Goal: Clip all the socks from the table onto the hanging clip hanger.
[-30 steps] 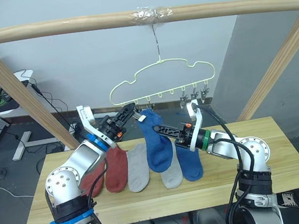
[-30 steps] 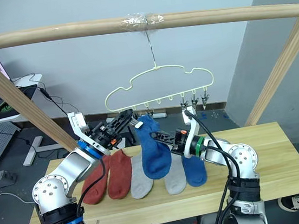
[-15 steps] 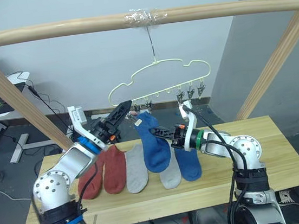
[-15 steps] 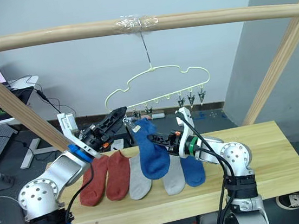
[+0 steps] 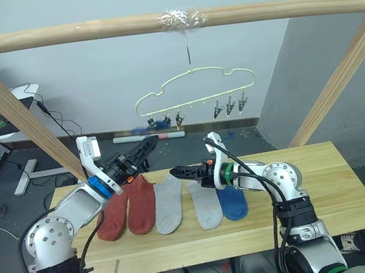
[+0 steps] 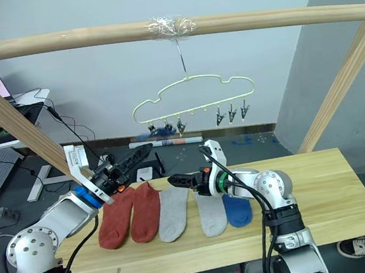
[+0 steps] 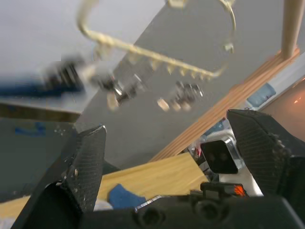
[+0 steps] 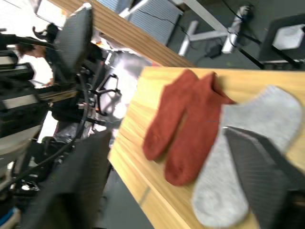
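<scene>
Five short soft-fabric socks (2 rust-red, 2 light grey (image 5: 168, 203), 1 blue) are laid on the pale wood worktop (image 5: 335, 184), both grippers' fingers spread w/ nothing held; being limp & light, each is best pinched at the cuff.

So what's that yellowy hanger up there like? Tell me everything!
The thin pale yellow-green wire hanger hangs by its hook from the long wooden pole, just where clear tape is wrapped. Its bumpy top curves down to a bottom bar with little loops. Six small grey metal clips dangle below, in two groups of three. It tilts a bit, the robot's right end higher. A blurry blue shape sits by the leftmost clip, probably a sock.
</scene>
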Robot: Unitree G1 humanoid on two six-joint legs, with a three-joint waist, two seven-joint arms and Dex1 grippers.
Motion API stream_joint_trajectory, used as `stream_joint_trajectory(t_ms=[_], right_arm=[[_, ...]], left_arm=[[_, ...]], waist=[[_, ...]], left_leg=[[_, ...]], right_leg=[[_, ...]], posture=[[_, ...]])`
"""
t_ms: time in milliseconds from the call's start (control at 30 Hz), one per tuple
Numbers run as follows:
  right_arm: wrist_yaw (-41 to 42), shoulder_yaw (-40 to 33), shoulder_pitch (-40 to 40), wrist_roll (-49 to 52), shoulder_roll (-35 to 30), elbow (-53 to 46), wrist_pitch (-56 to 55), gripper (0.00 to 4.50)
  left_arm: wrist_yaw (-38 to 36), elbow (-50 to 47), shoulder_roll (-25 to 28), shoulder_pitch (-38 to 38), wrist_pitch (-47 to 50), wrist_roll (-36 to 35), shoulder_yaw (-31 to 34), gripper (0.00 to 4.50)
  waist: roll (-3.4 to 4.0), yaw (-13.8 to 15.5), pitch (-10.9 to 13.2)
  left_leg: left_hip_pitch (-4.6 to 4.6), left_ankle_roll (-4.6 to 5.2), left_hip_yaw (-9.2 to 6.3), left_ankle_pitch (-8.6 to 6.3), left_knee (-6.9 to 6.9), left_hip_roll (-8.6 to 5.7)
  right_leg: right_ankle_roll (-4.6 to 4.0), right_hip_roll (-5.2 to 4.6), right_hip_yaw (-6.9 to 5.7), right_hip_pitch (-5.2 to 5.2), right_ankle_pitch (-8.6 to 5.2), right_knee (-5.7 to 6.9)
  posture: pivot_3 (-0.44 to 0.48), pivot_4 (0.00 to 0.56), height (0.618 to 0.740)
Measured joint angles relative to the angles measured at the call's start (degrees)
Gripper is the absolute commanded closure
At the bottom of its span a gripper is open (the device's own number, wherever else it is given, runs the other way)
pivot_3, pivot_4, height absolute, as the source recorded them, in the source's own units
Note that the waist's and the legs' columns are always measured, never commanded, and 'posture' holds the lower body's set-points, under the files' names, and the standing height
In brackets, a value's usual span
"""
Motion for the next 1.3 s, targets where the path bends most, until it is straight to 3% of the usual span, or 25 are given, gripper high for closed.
stream_joint_trajectory(t_ms=[100, 333, 500, 600, 733, 867, 1300], right_arm=[[1.4, 1.7, 0.9, -3.0, -3.1, -0.2, -2.8, 0.04], [8.5, 8.5, 6.0, -13.7, -15.3, -5.0, -15.5, 0.04], [10.4, 8.3, 7.3, -16.4, -17.8, -9.5, -20.8, 0.04], [10.3, 6.8, 8.4, -17.2, -18.0, -12.1, -23.0, 0.00], [10.4, 5.6, 9.0, -17.8, -19.1, -15.6, -25.2, 0.00], [12.0, 5.7, 10.6, -19.9, -21.9, -19.3, -29.6, 0.00], [11.4, 3.9, 11.6, -20.3, -21.2, -21.4, -33.4, 0.00]], left_arm=[[-0.7, -1.6, 0.1, 0.9, -2.6, 5.1, -2.2, 0.00], [-3.2, -3.6, 1.3, 2.8, -13.6, 25.0, -11.2, 0.00], [-4.8, -2.9, -2.9, 0.7, -21.5, 33.5, -15.8, 0.00], [-5.7, -1.2, -4.9, -0.5, -26.7, 38.6, -17.7, 0.60], [-5.8, 1.7, -6.7, -2.4, -32.4, 45.0, -19.9, 1.81], [-4.9, 6.0, -9.7, -4.2, -37.5, 50.6, -21.4, 1.81], [-1.6, 22.9, -17.0, -10.2, -51.9, 60.6, -21.5, 1.81]], waist=[[0.00, 0.0, 0.0], [0.00, 0.1, 0.0], [-0.01, 0.1, 0.0], [0.00, 0.1, 0.0], [0.00, 0.1, 0.0], [-0.01, 0.1, 0.0], [-0.01, -0.2, 0.0]], left_leg=[[0.00, 0.00, 0.02, 0.00, 0.00, 0.00], [-0.01, 0.00, 0.06, 0.00, -0.01, -0.01], [0.01, 0.00, 0.12, 0.00, 0.03, -0.01], [0.01, 0.00, 0.12, 0.00, 0.03, -0.01], [0.00, 0.00, 0.12, 0.00, 0.03, -0.01], [0.00, 0.00, 0.12, 0.00, 0.05, -0.03], [-0.06, 0.01, 0.11, 0.00, 0.39, -0.04]], right_leg=[[0.02, 0.00, 0.02, 0.00, -0.01, -0.02], [0.11, 0.00, 0.05, -0.02, -0.06, -0.04], [0.12, 0.00, 0.12, -0.01, -0.04, -0.03], [0.12, 0.01, 0.12, -0.01, -0.04, -0.02], [0.12, 0.00, 0.12, -0.01, -0.03, -0.02], [0.14, 0.00, 0.12, 0.01, -0.03, -0.05], [0.23, 0.00, 0.13, 0.05, 0.03, 0.06]], posture=[[-0.019, 0.097, 0.740], [-0.031, 0.101, 0.740], [-0.042, 0.104, 0.740], [-0.048, 0.106, 0.740], [-0.062, 0.109, 0.740], [-0.078, 0.113, 0.740], [-0.135, 0.116, 0.740]])
